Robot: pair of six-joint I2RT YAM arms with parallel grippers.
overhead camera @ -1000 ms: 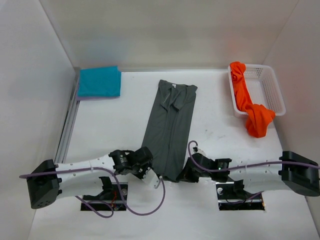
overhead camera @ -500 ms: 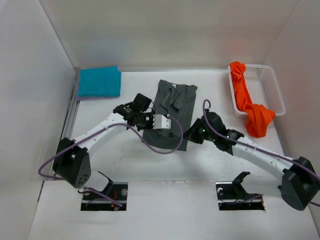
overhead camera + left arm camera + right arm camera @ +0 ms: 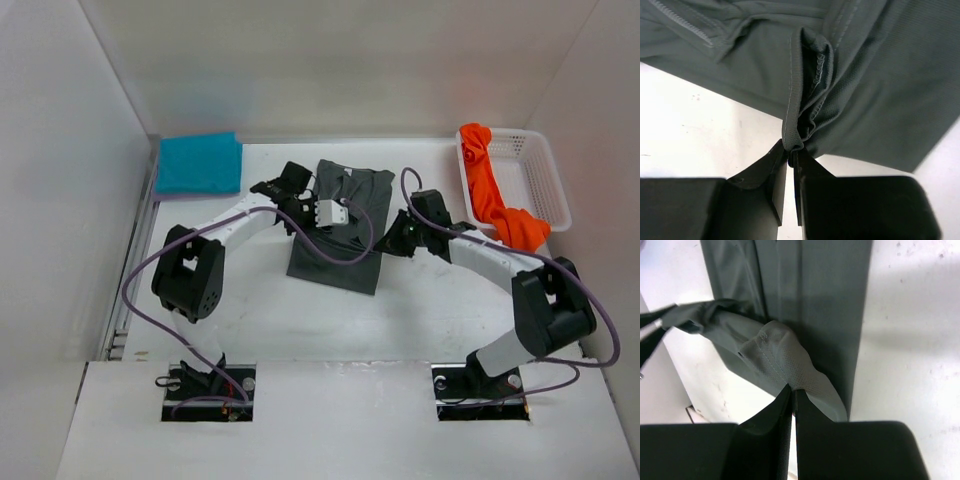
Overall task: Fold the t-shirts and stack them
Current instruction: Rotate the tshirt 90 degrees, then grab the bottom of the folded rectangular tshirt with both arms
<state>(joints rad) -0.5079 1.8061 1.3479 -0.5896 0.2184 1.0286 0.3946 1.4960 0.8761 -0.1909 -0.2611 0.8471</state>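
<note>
Centrally on the table lies the grey shirt, doubled over itself into a short rectangle. Four shirts in all: the grey one; a teal shirt folded at the far left corner, lying on a lavender shirt that shows only as a thin edge; and an orange shirt draped over the near rim of the one white basket at far right. Two arms stretch forward, elbows raised, meeting the grey shirt from either side. The left gripper has its jaws pressed together on a bunched hem. The right gripper likewise pinches a raised fold at the shirt's right edge.
</note>
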